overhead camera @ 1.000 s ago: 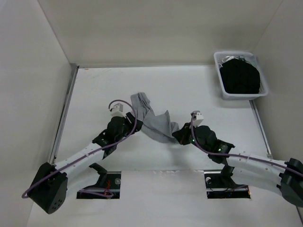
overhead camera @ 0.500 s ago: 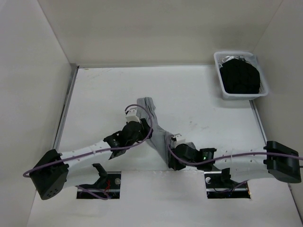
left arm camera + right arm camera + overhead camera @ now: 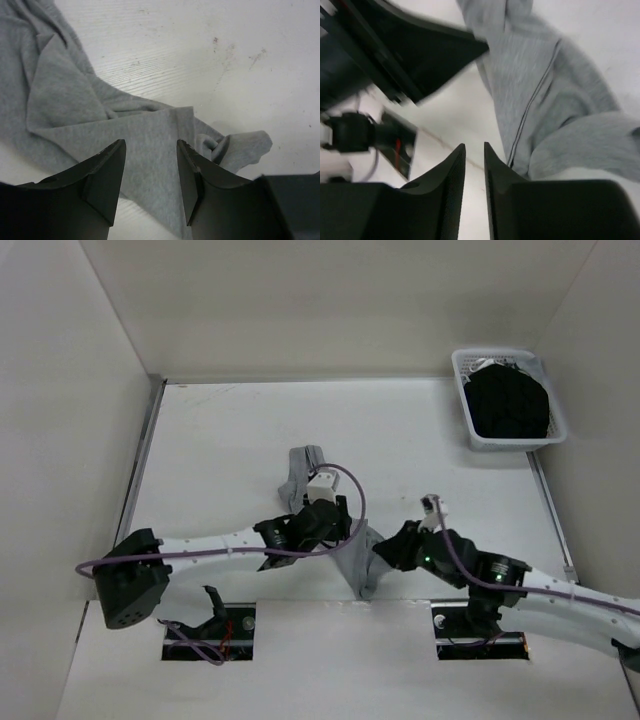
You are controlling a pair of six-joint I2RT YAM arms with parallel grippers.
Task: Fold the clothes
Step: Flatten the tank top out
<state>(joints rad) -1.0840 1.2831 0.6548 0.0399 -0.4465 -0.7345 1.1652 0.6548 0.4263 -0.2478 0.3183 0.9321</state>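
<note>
1. White table (image 3: 220,430), white walls on three sides. At the far right a basket (image 3: 512,446) holds black garments (image 3: 510,405), well apart from the work.
2. The top (image 3: 362,570) lies mid-table as a rumpled strip. It runs from the far centre toward the near edge and passes between the two arms.
3. By my judgement the fold is barely begun. The cloth is not spread flat, and no clean fold or squared edge shows anywhere.
4. What is left is nearly everything: open the top out, smooth it, then fold it.
5. It is light heather-grey knit, soft and limp. The left wrist view shows overlapping flaps, a sharp diagonal crease, and one end rolled into a small curl at the right. The right wrist view shows a thin dark seam line running down a bunched panel.
6. Left claw (image 3: 150,145): jaws wide apart and empty, poised over the cloth.
7. Right claw (image 3: 474,146): jaws parted by only a narrow slit, with bare table seen through it and no cloth between. This view is blurred, so that reading is probable rather than sure. The claw sits just beside the top's near end.
</note>
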